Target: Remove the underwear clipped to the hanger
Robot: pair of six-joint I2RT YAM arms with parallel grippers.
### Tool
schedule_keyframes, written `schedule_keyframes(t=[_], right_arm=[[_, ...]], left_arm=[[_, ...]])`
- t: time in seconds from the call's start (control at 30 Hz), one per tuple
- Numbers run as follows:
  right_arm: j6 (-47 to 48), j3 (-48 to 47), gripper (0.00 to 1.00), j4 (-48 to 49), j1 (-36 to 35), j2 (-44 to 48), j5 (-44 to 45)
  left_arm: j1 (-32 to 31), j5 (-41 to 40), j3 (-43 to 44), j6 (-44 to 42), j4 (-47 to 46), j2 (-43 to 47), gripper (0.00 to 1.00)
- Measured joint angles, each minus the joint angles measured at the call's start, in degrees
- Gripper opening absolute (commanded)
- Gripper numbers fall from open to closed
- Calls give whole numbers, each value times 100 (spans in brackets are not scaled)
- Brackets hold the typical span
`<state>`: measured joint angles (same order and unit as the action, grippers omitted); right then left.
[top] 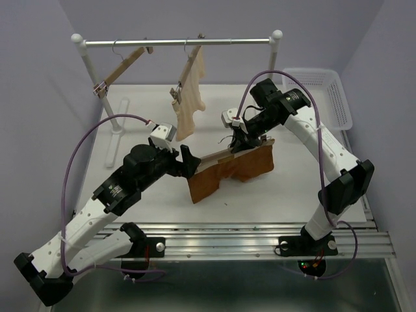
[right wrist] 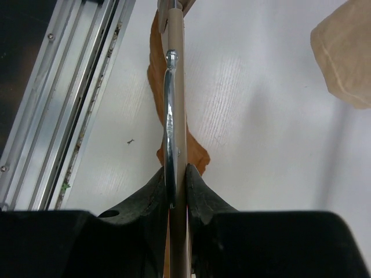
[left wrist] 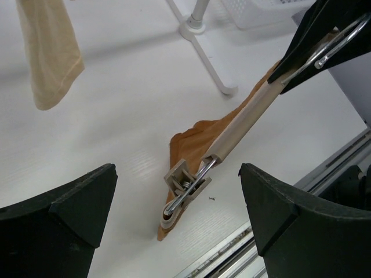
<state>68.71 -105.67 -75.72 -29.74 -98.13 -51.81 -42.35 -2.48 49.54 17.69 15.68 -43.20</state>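
Our left gripper [top: 189, 160] is spread wide and holds nothing. In its wrist view the two fingers stand well apart, with bare counter [top: 273, 195] between them. Straight ahead of that gap, centred between the fingers but not yet inside them, sits the clip [left wrist: 182, 184] on the near end of the hanger [left wrist: 246, 119]. This is what the coming move turns on, as we judge it: the clip lies dead ahead of the left gripper, and the left arm is by far the nearer one to it.

From the clip, the hanger's long axis runs away to the right and slightly back, straight toward the other arm. The left gripper therefore meets the bar end-on rather than across it.

The underwear [top: 234, 170] hangs under the bar, pinched in that clip. It drapes down so that its lower edge hangs free above the counter. We cannot see the far clip clearly.

At the right, our right gripper [right wrist: 177, 180] is closed tight on the bar and its wire hook, and holds the hanger up off the counter. We take it that the left gripper has to advance along the bar's line and squeeze the clip while the right one steadies the hanger.
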Motion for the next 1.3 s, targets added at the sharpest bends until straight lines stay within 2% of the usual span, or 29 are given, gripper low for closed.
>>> schedule_keyframes(t=[0.23,0.4,0.5,0.87,1.23,1.3], right_arm=[[98,-11,1,-103,0,98,24],[120,-11,1,-122,0,98,42],[138,-11,1,-138,0,101,42],[184,-9,1,-212,0,153,37],[232,-11,1,-214,0,341,-63],[247,-9,1,-221,2,341,-63]], left_arm=[[0,778,0,-208,2,-170,98],[0,1073,0,-260,0,-170,81],[0,1191,0,-258,11,-168,77],[2,1228,-4,-212,44,-164,69],[2,1233,-4,-92,44,-164,47],[2,1215,-4,-94,48,-164,47]])
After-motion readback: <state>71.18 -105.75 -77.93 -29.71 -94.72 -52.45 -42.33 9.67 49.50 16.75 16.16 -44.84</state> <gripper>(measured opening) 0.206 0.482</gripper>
